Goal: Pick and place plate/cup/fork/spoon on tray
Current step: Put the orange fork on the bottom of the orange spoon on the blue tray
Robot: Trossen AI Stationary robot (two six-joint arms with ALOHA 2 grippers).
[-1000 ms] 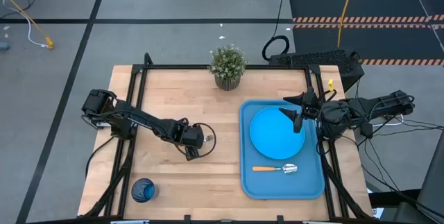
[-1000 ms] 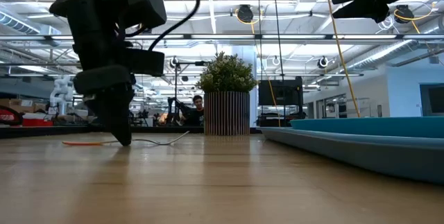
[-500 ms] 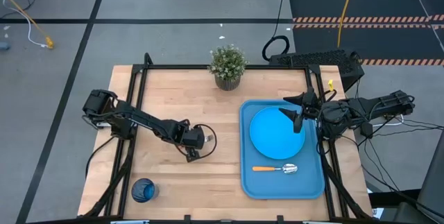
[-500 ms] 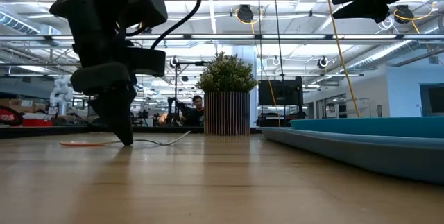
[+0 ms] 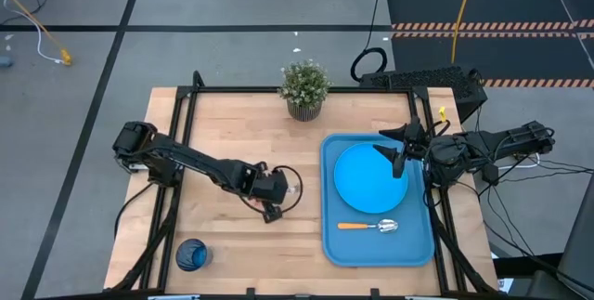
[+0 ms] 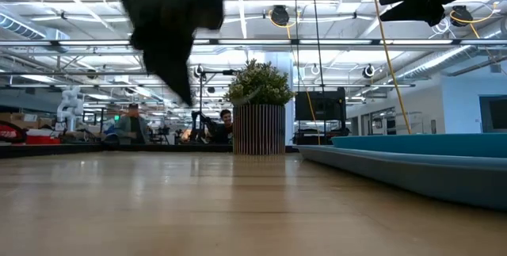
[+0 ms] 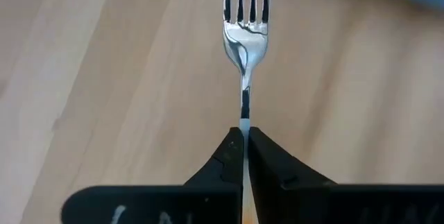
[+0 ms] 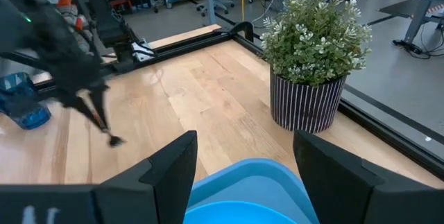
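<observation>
- The left gripper (image 7: 244,137), lifted off the wooden table (image 5: 223,123), pinches the fork (image 7: 245,37) by its handle.
- The right gripper (image 5: 401,156) waits wide apart and empty above the plate (image 5: 367,177) on the tray (image 5: 330,235).

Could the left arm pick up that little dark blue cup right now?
Probably not right away. The left gripper is shut on the fork, so its fingers are taken. The cup stands alone at the table's near left corner with nothing around it, so the way looks free once the fork is set down.
</observation>
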